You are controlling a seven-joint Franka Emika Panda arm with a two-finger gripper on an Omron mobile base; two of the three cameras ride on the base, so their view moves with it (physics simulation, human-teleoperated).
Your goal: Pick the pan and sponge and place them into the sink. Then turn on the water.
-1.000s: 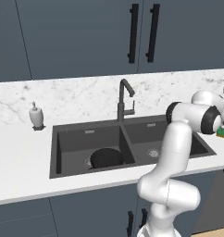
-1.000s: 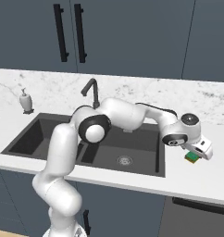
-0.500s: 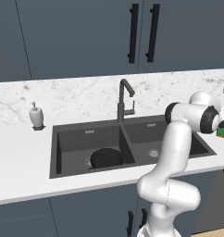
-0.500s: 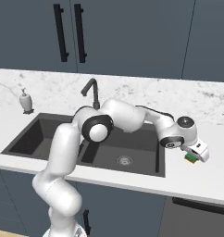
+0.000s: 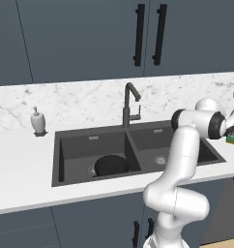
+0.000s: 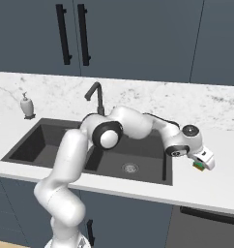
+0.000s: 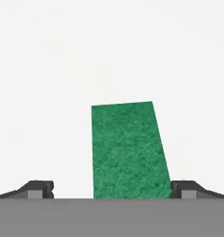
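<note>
The green sponge (image 7: 129, 150) lies flat on the white counter, right of the sink, and shows as a small green block (image 6: 199, 166) under the hand. My gripper (image 7: 112, 189) hangs straight above it, open, its dark fingertips (image 7: 38, 189) standing wide on either side without touching it. The hand and sponge (image 5: 231, 140) also sit at the right edge of the left base view. The black pan (image 5: 110, 165) rests in the left basin of the dark grey sink (image 5: 73, 131). The gooseneck faucet (image 5: 129, 102) stands behind the divider; no water flows.
A white soap dispenser (image 5: 38, 121) stands on the counter left of the sink. Dark cabinets with black handles (image 5: 139, 35) hang above the marble backsplash. The arm reaches across the right basin (image 6: 133, 162).
The hand has sunk a little lower over the sponge and shifted slightly toward the sink. The jaws stay wide open. Pan and faucet are unchanged.
</note>
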